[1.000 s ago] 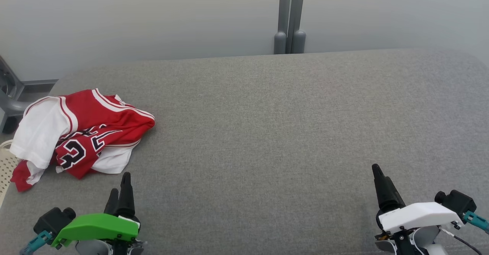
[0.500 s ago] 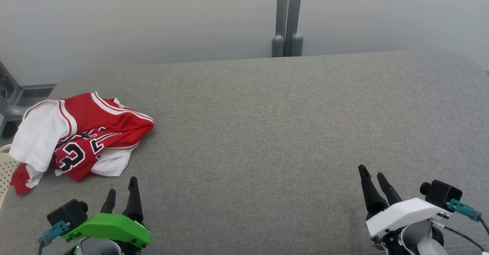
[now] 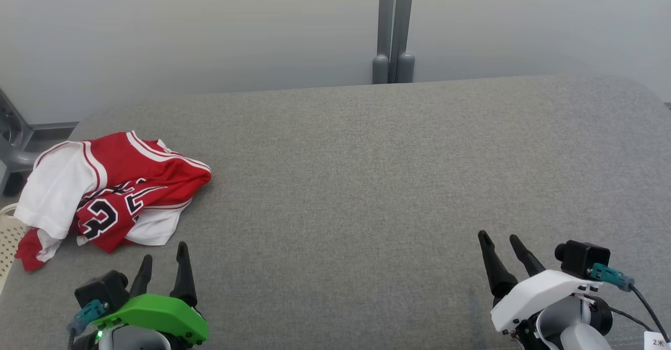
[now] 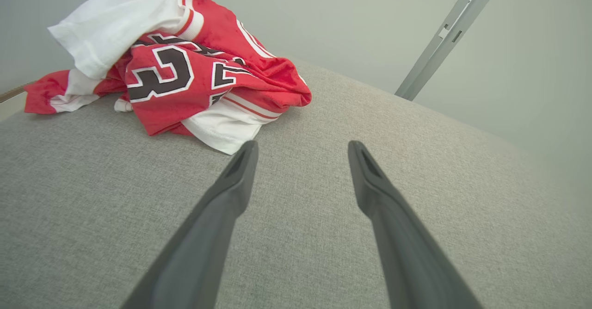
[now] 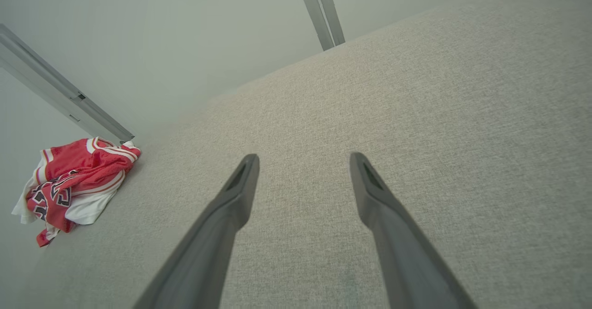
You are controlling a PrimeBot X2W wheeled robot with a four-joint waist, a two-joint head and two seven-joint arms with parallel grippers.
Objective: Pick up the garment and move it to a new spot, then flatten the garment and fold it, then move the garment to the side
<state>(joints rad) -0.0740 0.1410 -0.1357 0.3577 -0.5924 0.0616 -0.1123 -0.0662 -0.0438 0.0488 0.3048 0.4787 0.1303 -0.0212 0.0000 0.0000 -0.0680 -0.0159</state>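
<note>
Garment lies crumpled far left on the worktop; our left claw and right claw hover near, both spread apart, empty.

I count one crumpled red-and-white jersey garment, one grey fabric-covered counter, two grey upright posts, and two hands of mine, the green-shelled left hand and the white-shelled right hand, each with two long dark fingers.
</note>
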